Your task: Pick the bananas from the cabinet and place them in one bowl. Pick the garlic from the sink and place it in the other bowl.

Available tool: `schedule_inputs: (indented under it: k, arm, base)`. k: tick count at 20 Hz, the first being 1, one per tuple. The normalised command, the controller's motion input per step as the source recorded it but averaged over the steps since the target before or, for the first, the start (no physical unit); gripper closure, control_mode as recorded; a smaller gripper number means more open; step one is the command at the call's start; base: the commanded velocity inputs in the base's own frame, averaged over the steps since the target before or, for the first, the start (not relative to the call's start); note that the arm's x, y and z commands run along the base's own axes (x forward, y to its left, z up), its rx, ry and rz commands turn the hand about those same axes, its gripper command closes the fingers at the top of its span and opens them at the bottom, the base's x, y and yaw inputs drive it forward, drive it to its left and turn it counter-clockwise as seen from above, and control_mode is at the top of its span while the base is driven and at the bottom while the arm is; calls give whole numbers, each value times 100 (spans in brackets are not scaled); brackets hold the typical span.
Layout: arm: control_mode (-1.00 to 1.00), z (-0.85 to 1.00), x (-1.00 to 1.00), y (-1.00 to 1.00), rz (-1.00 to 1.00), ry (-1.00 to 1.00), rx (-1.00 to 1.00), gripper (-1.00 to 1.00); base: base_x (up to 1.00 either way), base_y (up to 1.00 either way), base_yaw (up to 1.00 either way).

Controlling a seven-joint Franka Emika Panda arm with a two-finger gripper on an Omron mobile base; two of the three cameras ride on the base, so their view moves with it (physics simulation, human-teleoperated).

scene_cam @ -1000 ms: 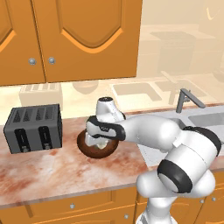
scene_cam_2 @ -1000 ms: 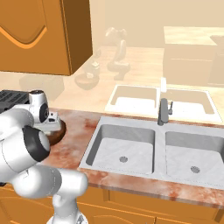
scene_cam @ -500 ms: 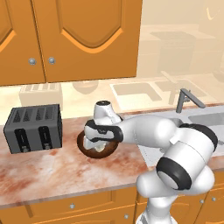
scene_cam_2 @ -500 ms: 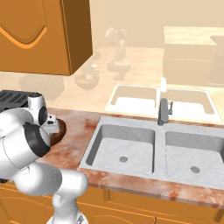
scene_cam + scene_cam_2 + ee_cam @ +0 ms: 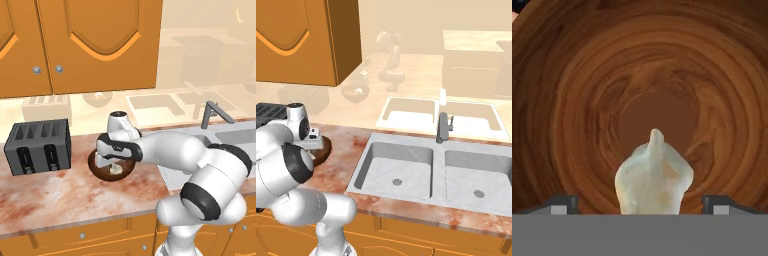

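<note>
You saw the gripper (image 5: 640, 202), jaws spread, over the bowl (image 5: 100, 169) at centre frame with the garlic (image 5: 654, 176) lying inside, apparently released; the bananas' status could not be judged.

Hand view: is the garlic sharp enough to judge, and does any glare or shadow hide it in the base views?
Hand view: garlic reads clearly, soft-edged, against the bowl grain, no glare. Left base view: garlic is a small pale patch, partly behind the gripper. Right base view: the arm blocks the bowl's inside; the backsplash shows hazy reflections.
</note>
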Motion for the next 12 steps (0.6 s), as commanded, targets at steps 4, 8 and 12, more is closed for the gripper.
schedule_inputs:
  k: [4, 8, 12]
  arm:
    - [-100, 79, -9, -10, 0, -12, 2, -100]
    - [-100, 79, -29, -26, 0, -13, 1, -100]
    - [-100, 33, -53, -39, 0, -17, 0, -100]
  base:
    - [0, 0, 0]
    - [0, 0, 0]
    - [0, 0, 0]
